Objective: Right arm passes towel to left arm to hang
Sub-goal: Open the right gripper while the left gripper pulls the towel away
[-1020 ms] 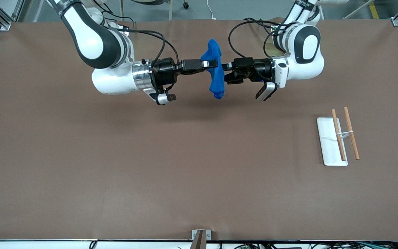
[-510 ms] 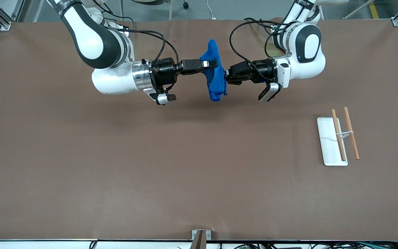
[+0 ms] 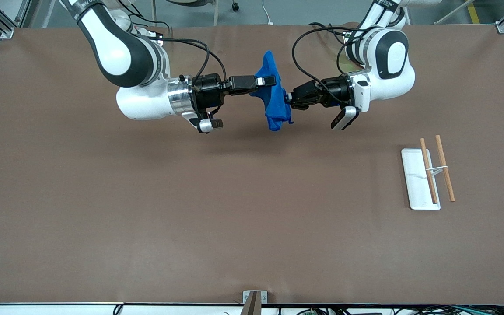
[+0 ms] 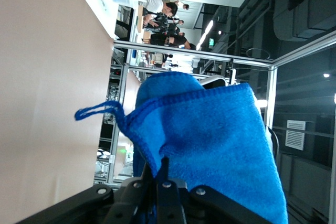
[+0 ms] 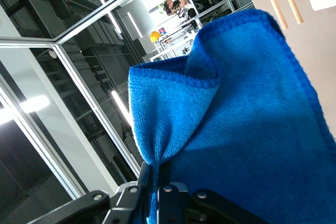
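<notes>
**Towel shared mid-air at the handover**

While both tools pinch it, the right tool [image 3: 274,81] and left tool [image 3: 285,98] hold the blue towel [image 3: 274,103] up over the bench [image 3: 252,210], apparently so its length can drape over the wooden hanging rack [image 3: 436,168].

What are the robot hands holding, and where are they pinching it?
Both hold the blue towel in the air: the right gripper pinches its upper part, the left gripper pinches its edge lower down.
</notes>
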